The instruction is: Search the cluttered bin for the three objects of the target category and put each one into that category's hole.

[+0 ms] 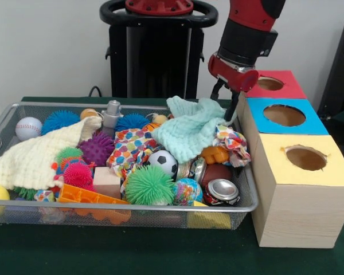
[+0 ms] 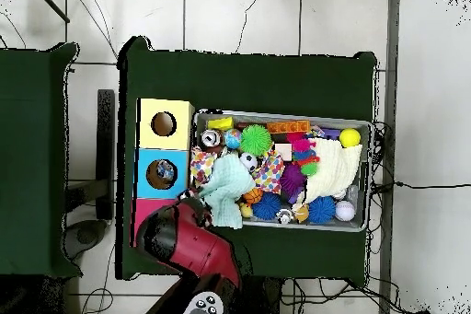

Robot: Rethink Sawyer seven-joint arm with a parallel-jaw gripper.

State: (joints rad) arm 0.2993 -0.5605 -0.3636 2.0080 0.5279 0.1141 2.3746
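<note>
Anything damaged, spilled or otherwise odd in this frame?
Nothing has spilled outside the bin. A dented silver-topped can lies tilted in its front corner nearest the boxes. Overhead, something already sits inside the blue box's hole; what it is cannot be told.

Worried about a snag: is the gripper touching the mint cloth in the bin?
Cannot tell. In the front view the gripper hangs at the mint cloth's far edge, overlapping it, with no plain gap or contact; in the overhead view the fingertips show right at the cloth's edge, but whether they touch it is unclear.
</note>
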